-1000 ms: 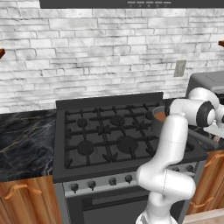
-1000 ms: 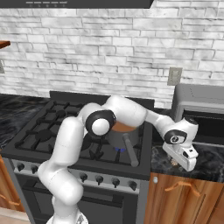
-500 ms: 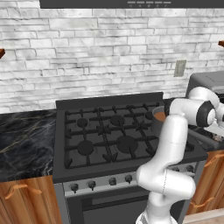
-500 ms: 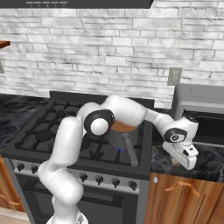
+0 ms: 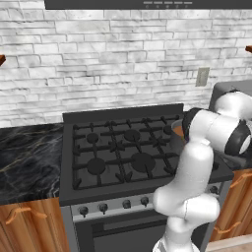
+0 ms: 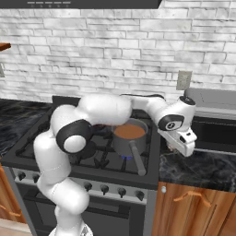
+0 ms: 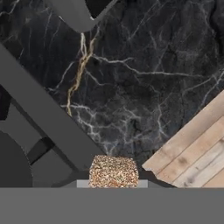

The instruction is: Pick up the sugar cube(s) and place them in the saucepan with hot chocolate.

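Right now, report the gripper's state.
Gripper: closed on the sugar cube, over the black counter right of the stove.

Sugar cube (image 7: 113, 171) bottom cut off; saucepan (image 5: 178, 130) mostly in view

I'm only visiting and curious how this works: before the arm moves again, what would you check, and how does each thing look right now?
1. Sugar cube between the gripper fingers: ok, the speckled brown cube sits right at the fingertips in the hand view.
2. Cube lifted off the black marble counter: ok.
3. Saucepan upright on the stove: ok.
4. Hot chocolate in the saucepan: ok, a reddish-brown surface shows.
5. Saucepan's handle out of the way: cannot tell, it points toward the stove's front edge.
6. Gripper over the saucepan: not ok, the hand is to the pan's right, over the counter.
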